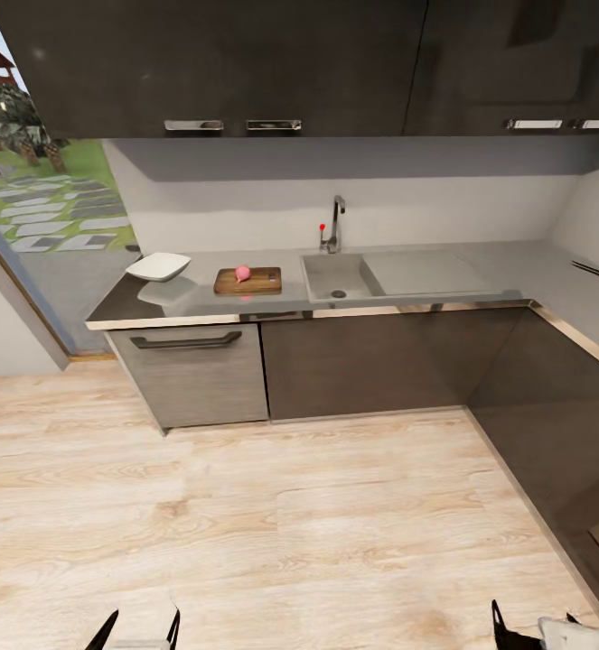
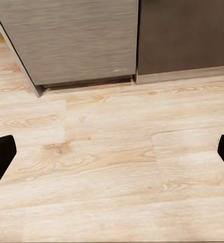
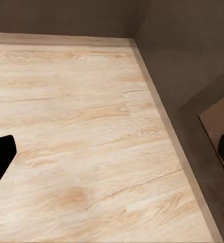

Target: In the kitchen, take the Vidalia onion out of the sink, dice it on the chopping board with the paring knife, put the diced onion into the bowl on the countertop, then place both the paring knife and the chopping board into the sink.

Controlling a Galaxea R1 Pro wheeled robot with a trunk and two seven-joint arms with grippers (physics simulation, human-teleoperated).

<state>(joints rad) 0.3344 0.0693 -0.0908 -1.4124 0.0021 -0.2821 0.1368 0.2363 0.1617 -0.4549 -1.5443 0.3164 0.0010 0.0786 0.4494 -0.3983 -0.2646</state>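
Already the onion [image 1: 242, 273] is seen resting on the chopping board [image 1: 248, 282], a pinkish lump near the board's left part, so the sink [image 1: 335, 276] next to the board holds no onion. The white bowl [image 1: 159, 265] stands on the countertop [image 1: 118, 307] just left of the board, close to the counter's left end. The paring knife cannot be made out with certainty; a thin dark and red object [image 1: 597, 270] lies on the right-hand run of counter, too small to be identified.

The counter is viewed from well back across the wood floor [image 1: 245, 506]. The left gripper [image 1: 142, 627] is held low over the floor with its fingers spread apart and nothing between them, as the left wrist view confirms [image 2: 112, 152]. The right gripper [image 1: 529, 627] is likewise held low with its fingers parted and nothing gripped [image 3: 112, 152].

Several risks can be judged from this. If the knife is not located first, time may be lost at the board. The right arm is placed near the dark corner cabinets [image 1: 552, 424], which could be clipped during the approach. The round onion could be rolled off the board by a careless nudge.
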